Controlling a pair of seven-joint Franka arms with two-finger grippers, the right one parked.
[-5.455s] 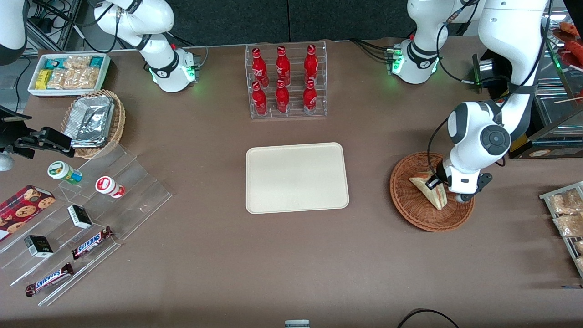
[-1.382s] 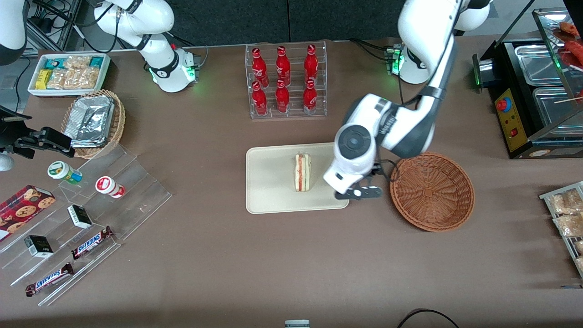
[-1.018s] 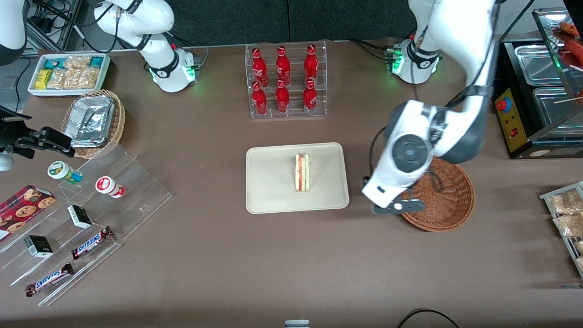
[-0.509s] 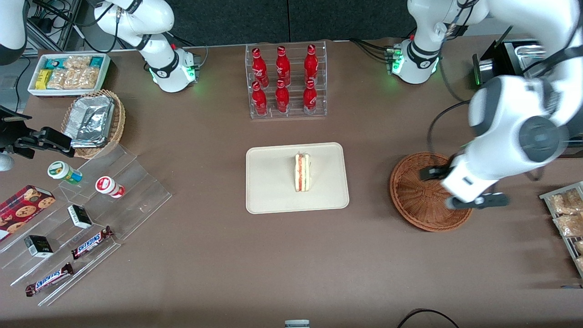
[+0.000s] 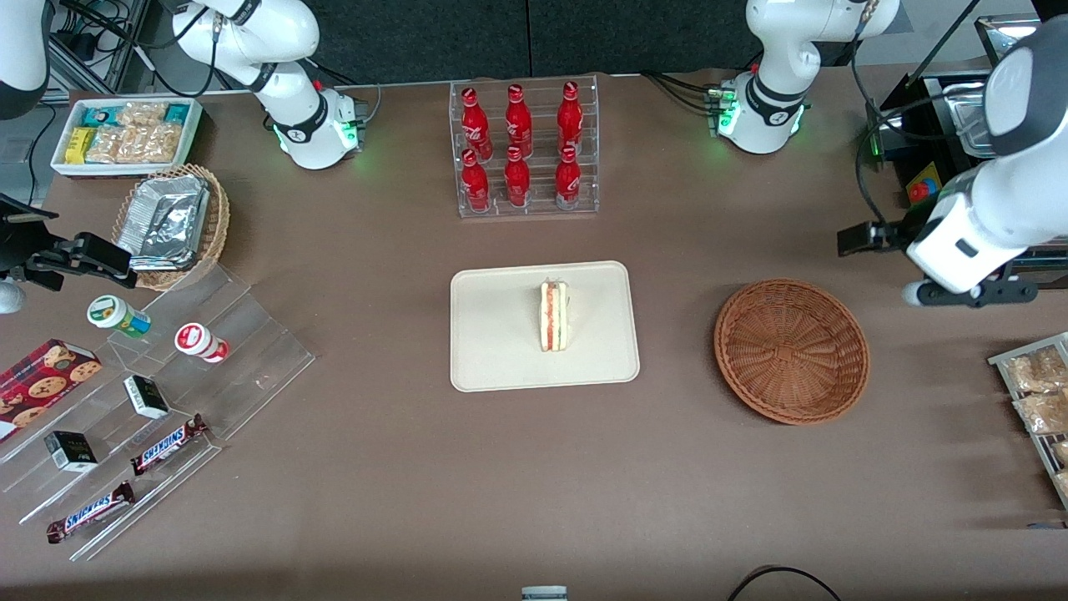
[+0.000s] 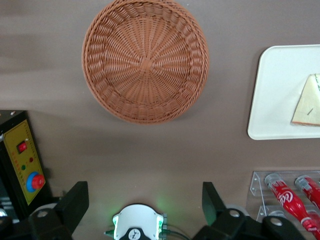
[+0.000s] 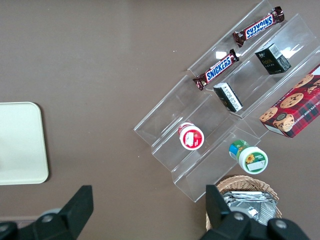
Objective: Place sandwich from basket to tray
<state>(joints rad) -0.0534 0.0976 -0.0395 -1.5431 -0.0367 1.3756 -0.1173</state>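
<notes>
The sandwich (image 5: 554, 315) stands on its edge on the cream tray (image 5: 501, 334), near the tray's middle, its red and pale layers facing up. The reddish-brown wicker basket (image 5: 791, 351) beside the tray holds nothing. My left gripper (image 5: 868, 239) hangs high above the table toward the working arm's end, past the basket and well away from the sandwich. In the left wrist view the gripper (image 6: 144, 202) is open with nothing between its black fingers (image 6: 75, 200). That view looks down on the basket (image 6: 145, 60), a tray (image 6: 275, 90) corner and part of the sandwich (image 6: 307, 102).
A clear rack of red bottles (image 5: 524, 150) stands farther from the camera than the tray. Toward the parked arm's end are a foil-filled tan basket (image 5: 171, 224), a white snack bin (image 5: 125, 133) and acrylic steps with snacks (image 5: 150, 401). A black machine (image 5: 926, 179) and packet rack (image 5: 1035, 392) lie toward the working arm's end.
The sandwich went from the basket, gripped, to the tray and now rests there alone. The open gripper has since swung from the tray, over the basket, toward the working arm's end.
</notes>
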